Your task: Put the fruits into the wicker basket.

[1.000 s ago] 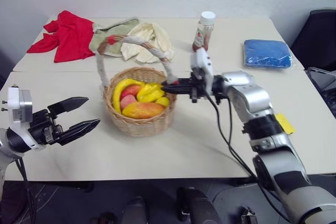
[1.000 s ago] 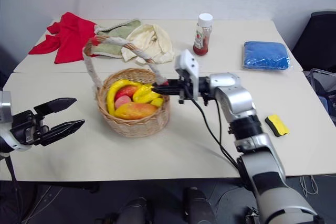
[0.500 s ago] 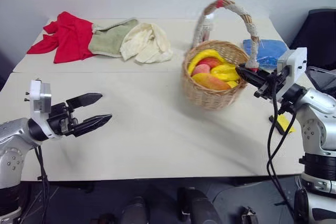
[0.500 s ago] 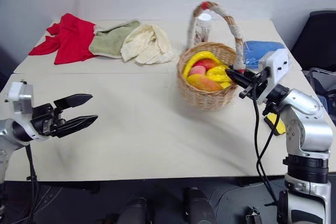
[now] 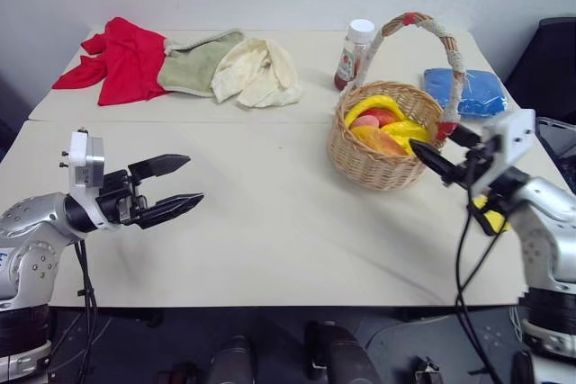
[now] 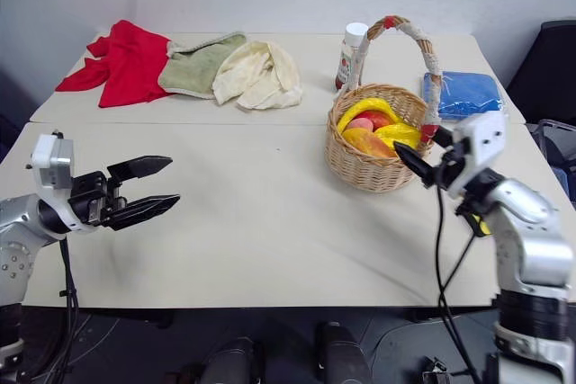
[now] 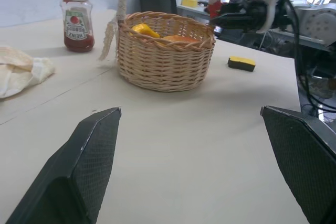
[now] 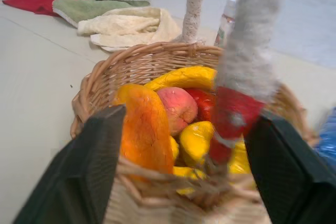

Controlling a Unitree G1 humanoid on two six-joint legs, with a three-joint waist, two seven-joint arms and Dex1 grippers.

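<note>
The wicker basket (image 5: 385, 157) stands on the right part of the table, its tall cord-wrapped handle (image 5: 412, 21) upright. Inside lie the orange mango (image 8: 143, 129), the pink peach (image 8: 177, 106) and other yellow and red fruits. My right gripper (image 5: 434, 143) is open at the basket's near right rim. Its fingers stand wide apart on either side of the handle's red end (image 8: 233, 114) without squeezing it. My left gripper (image 5: 193, 179) hovers open and empty over the left part of the table, pointing toward the basket.
A ketchup bottle (image 5: 354, 53) stands just behind the basket, and a blue folded cloth (image 5: 472, 92) lies to its right. Red (image 5: 121, 60), green (image 5: 193, 60) and cream (image 5: 261, 69) cloths lie at the far left. A yellow sponge (image 7: 241, 63) rests by my right arm.
My right gripper pulled the basket by its handle from the table's middle to the right, then opened its fingers. The left gripper edged slightly forward and stays open.
</note>
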